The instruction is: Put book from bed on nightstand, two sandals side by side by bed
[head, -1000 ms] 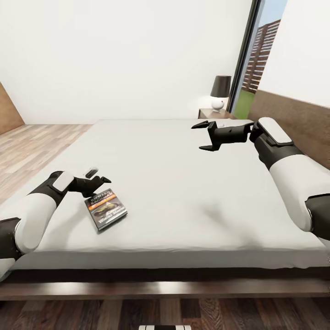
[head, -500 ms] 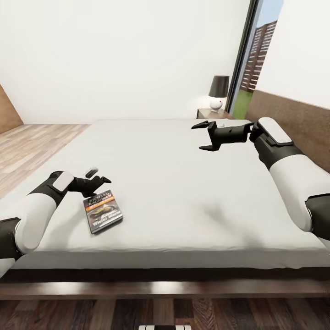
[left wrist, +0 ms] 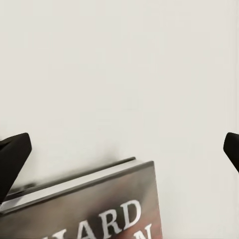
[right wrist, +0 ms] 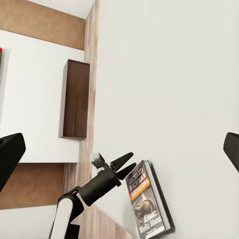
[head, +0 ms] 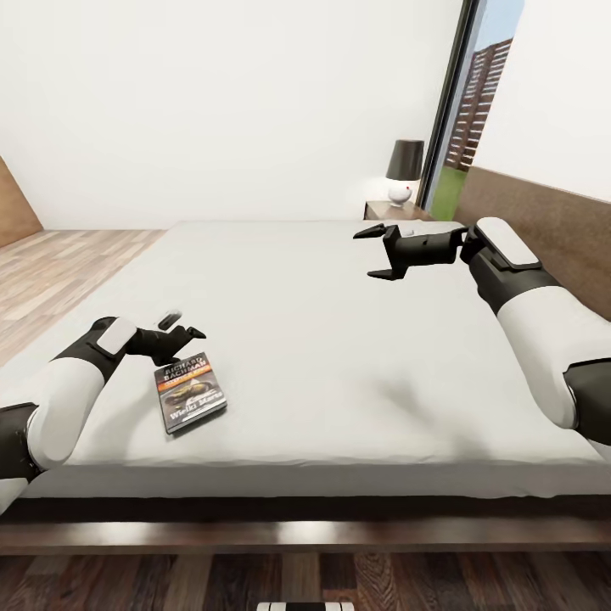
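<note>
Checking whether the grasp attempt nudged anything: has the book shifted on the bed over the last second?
Yes. The book turned slightly on the bed, while the open left gripper kept its place.

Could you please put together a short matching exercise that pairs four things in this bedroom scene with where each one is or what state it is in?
Things:
1. book
2. left gripper
3. right gripper
4. lamp

Places or states:
A. on the nightstand by the window
B. flat on the bed, near its front edge
C. raised above the mattress, jaws open
D. low beside the book's top edge, jaws open

Pairs: 1-B, 2-D, 3-C, 4-A
</note>
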`<state>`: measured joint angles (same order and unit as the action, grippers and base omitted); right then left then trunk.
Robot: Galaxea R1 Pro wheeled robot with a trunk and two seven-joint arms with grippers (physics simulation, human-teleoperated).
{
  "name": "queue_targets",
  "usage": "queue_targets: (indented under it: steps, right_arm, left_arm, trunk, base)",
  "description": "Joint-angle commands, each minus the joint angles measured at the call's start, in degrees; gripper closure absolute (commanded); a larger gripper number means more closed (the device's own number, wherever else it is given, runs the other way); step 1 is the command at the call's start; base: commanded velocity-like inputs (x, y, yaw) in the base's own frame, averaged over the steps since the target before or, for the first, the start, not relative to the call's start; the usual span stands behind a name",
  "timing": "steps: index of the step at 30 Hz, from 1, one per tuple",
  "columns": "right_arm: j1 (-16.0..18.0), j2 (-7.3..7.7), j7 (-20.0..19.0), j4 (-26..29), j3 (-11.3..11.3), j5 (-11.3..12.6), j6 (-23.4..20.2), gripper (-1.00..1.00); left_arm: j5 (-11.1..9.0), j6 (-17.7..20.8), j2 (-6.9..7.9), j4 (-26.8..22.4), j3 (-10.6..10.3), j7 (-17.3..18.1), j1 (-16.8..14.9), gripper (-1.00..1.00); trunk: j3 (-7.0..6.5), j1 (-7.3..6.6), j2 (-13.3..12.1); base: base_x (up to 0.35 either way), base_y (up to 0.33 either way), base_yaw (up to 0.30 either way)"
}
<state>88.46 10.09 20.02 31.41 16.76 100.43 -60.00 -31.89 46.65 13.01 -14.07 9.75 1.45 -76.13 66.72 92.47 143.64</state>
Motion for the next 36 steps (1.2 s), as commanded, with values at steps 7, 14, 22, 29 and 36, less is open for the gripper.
queue_targets:
  steps: [7,14,22,29,36]
  right_arm:
    - [0.05,0.03,0.37,0.05,0.29,0.48,0.00,-1.00]
    - [0.05,-0.14,0.37,0.03,0.29,0.38,0.00,-1.00]
    - [0.05,-0.22,0.37,-0.02,0.29,0.25,0.00,-1.00]
    - [0.05,-0.24,0.37,-0.03,0.29,0.26,0.00,-1.00]
    - [0.05,-0.24,0.37,-0.04,0.32,0.23,0.00,-1.00]
  left_arm:
    - [0.42,0.46,0.01,0.36,0.18,-0.13,0.01,-1.00]
    - [0.42,0.46,0.00,0.36,0.18,-0.13,0.01,-1.00]
    - [0.42,0.52,0.00,0.36,0.18,-0.08,0.01,-1.00]
    - [0.42,0.54,0.00,0.35,0.18,-0.05,0.01,-1.00]
    - [0.42,0.55,0.05,0.35,0.18,-0.04,0.01,-1.00]
  trunk:
    - [0.06,0.00,0.01]
    - [0.06,0.00,0.01]
    - [0.06,0.00,0.01]
    - [0.06,0.00,0.01]
    - [0.06,0.00,0.01]
  base:
    - [0.000,-0.001,0.000]
    - [0.000,0.000,0.000]
    - [0.000,0.000,0.000]
    - [-0.029,0.000,0.000]
    - [-0.082,0.000,0.000]
